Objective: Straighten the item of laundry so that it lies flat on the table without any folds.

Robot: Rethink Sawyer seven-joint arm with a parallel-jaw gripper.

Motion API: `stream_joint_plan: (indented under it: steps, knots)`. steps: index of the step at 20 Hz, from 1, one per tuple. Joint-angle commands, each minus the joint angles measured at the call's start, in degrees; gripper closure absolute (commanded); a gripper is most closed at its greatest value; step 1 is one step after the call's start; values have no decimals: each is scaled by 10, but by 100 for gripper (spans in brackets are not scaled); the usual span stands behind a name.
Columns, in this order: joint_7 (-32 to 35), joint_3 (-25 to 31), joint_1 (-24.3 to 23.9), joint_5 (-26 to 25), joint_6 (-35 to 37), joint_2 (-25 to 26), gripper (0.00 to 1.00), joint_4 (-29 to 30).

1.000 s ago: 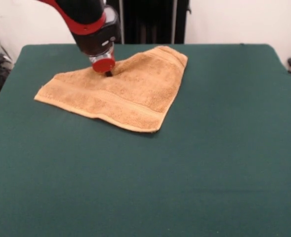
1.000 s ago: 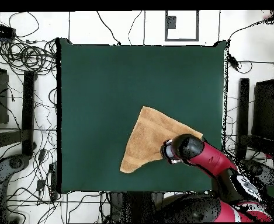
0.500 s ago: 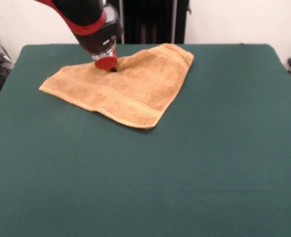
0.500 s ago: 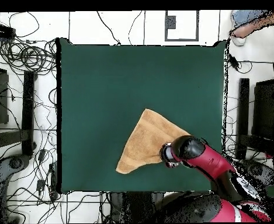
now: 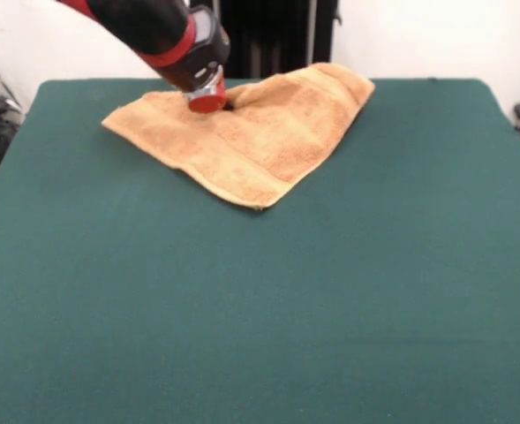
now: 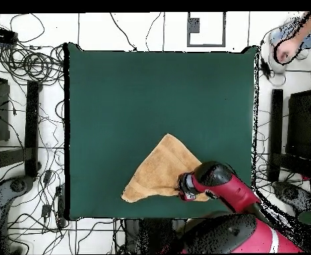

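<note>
The item of laundry (image 5: 264, 132), an orange-tan terry towel, lies folded into a rough triangle near the far edge of the green table (image 5: 330, 291). One tip points toward the table's middle, and a woven band runs along the near side. My gripper (image 5: 225, 106) comes down on the middle of the towel's far side, shut on a puckered bit of cloth, with the red wrist ring just above. In the overhead view the towel (image 6: 156, 174) sits close to the table's (image 6: 151, 93) bottom edge, and the gripper (image 6: 183, 188) is near the middle of the towel's bottom edge.
Floor cables (image 6: 25, 63) lie in tangles to the left of the table in the overhead view. A person's arm (image 6: 294, 38) shows at the top right corner, off the table. The towel's far corner (image 5: 352, 78) reaches the table's far edge.
The gripper has dragged the towel with it, rightward and toward the far edge in the front view. The towel has turned, and a person's arm has come in at the overhead view's top right.
</note>
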Motion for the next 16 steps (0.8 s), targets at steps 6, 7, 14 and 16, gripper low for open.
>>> stream_joint_plan:
  steps: [6,7,14,16]
  knots:
    - [106,15,-3,76,44,85,100,72]
    - [99,15,-6,76,39,88,100,70]
    - [86,27,-25,107,48,108,100,59]
    - [81,26,-31,111,46,115,100,57]
